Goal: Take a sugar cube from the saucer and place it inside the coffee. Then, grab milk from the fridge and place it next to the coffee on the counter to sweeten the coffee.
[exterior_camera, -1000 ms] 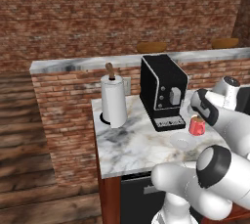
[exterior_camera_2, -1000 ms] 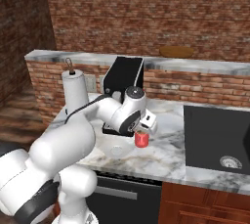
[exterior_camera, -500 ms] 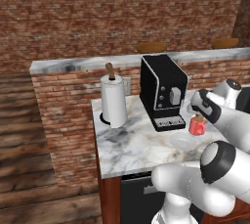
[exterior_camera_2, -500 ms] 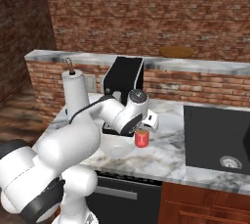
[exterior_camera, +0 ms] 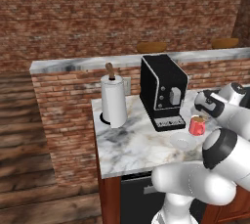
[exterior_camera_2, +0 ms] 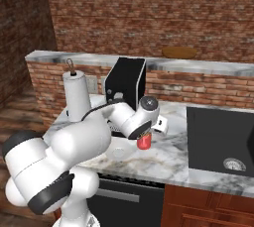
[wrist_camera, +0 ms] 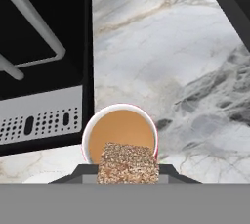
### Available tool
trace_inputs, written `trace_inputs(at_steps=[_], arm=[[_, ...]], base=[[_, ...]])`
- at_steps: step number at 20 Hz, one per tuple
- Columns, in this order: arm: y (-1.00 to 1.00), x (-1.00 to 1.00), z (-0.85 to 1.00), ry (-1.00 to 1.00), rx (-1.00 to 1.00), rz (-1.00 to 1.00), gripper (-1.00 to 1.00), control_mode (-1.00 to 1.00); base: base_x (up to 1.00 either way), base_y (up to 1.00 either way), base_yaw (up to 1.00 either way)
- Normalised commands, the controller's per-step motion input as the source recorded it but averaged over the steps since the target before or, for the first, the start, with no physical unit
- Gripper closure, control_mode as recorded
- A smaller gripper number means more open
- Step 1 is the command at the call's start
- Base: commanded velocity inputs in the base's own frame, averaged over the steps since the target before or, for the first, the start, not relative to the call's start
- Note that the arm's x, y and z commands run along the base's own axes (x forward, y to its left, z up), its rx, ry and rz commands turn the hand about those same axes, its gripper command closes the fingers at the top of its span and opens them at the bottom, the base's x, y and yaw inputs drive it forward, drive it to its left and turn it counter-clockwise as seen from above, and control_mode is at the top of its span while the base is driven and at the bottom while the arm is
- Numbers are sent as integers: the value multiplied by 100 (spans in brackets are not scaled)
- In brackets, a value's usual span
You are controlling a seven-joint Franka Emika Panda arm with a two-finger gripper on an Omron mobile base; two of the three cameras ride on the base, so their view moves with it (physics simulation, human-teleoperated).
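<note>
Sugar cube (wrist_camera: pixel 128 163) at bottom centre of hand view, clamped in the pincer (wrist_camera: pixel 128 170) above the coffee (wrist_camera: pixel 120 131). Looks offset toward the near rim; released here it may clip the rim and bounce onto the bench (wrist_camera: pixel 161 47).

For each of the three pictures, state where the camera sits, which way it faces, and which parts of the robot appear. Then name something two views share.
Left base view: behind the arm to its left, looking forward and down at the veined marble counter; white arm at lower right.
Right base view: behind to its right, same counter; arm at lower left.
Hand view: on the hand, looking down into the small red mug of coffee, the tan-brown sugar cube held between the fingers.
Shared: both base views show the mug beside the black coffee machine.
</note>
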Motion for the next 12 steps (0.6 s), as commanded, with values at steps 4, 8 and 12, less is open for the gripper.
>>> trace_inputs(at_steps=[4,8,12], arm=[[0,10,0,0,0,4,100,-100],[0,1,-1,-1,0,5,100,-100],[0,0,-5,0,0,4,100,-100]], base=[[0,0,0],[0,0,0],[0,0,0]])
